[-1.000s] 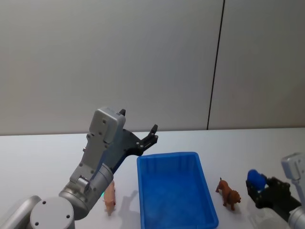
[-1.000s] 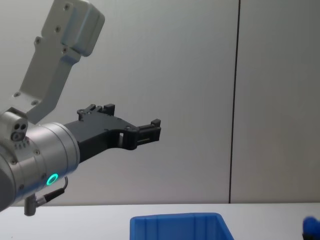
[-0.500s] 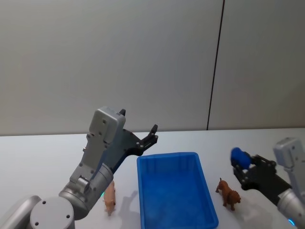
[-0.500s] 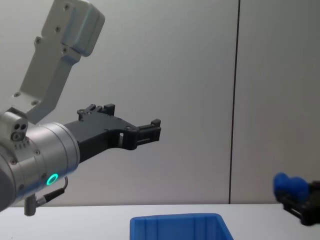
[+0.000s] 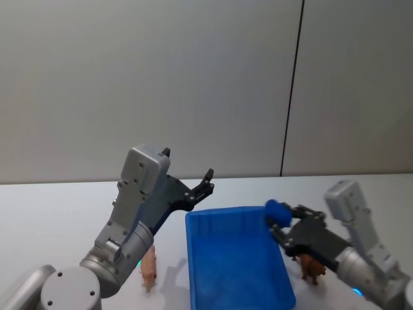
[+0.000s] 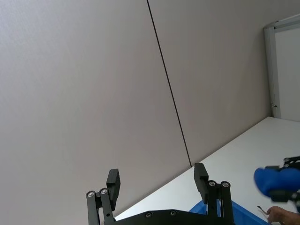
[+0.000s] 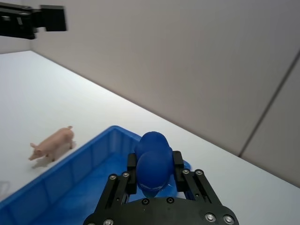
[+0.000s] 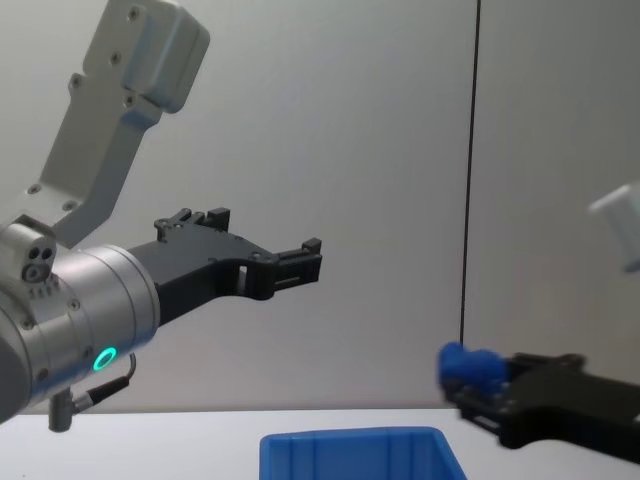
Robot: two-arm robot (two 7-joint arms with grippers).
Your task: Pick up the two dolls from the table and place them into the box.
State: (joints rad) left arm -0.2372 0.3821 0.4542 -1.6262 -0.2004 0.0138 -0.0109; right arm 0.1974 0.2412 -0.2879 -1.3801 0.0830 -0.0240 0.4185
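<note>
My right gripper point(image 5: 280, 224) is shut on a small blue doll point(image 5: 277, 210), held in the air over the right rim of the blue box point(image 5: 226, 212). The wrist view has the doll point(image 7: 153, 159) above the box's inside point(image 7: 70, 161). On the white table point(image 5: 58, 213), a pink pig doll point(image 5: 149, 266) stands left of the box, under my left arm. A brown lion doll point(image 5: 312, 266) stands right of it, under my right arm. My left gripper point(image 5: 188, 163) hangs open and empty, raised above the box's far left corner.
A plain grey wall with one dark vertical seam point(image 5: 292, 90) backs the table. The box point(image 8: 350, 445) lies open-topped with nothing visible inside. Bare tabletop stretches to the left and behind the box.
My right gripper has carried the blue doll up and leftward, from the table's right side past the lion to the box's right rim. The left arm has stayed still.
</note>
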